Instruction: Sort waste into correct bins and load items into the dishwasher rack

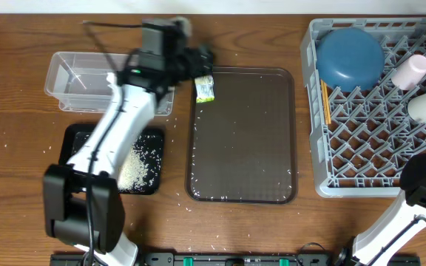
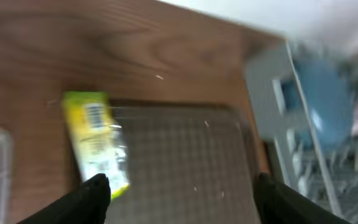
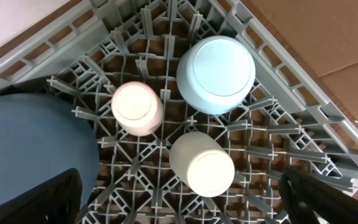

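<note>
Nothing legible — the snack wrapper (image 2: 97, 145) shows only a blurred barcode.

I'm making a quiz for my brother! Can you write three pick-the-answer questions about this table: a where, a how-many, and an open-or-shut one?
1. How many cups stand in the dishwasher rack? A two, B three, C five.
2. Where is the snack wrapper? A in the dishwasher rack, B on the floor, C at the brown serving tray's corner.
3. The left end effector is: A open, B shut on the snack wrapper, C shut on a cup.
Answers: 1 B, pink, white and light-blue show; 2 C, overlapping its edge; 3 A, its fingers are spread.
</note>
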`<state>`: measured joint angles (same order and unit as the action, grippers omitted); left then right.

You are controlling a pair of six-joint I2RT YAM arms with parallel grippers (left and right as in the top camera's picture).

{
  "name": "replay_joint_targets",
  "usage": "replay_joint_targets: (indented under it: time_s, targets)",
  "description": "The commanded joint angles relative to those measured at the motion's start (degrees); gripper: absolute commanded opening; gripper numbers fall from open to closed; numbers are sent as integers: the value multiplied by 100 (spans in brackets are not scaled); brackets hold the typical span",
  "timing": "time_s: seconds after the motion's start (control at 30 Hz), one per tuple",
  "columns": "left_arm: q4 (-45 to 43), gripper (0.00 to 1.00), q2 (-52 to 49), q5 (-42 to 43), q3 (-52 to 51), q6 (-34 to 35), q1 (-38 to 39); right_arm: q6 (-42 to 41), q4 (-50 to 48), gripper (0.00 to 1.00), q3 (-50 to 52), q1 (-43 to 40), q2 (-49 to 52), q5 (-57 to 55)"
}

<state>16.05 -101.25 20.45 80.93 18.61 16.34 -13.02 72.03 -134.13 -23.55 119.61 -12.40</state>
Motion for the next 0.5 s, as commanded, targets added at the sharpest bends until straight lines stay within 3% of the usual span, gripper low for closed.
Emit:
replay_joint_targets:
  time_s: [0.0,0.1,0.47]
  targets:
    - [-17,77,-251,-1401,-9,-883,420,-22,2,99,4,-79,28,-20]
    - [-90,77,-529,-2105,-9,-1126,678,-22,0,99,4,-81,28,-20]
    - [-1062,77,-1690,-3206,-9,-1150,748,-22,0,99,4,-81,28,-20]
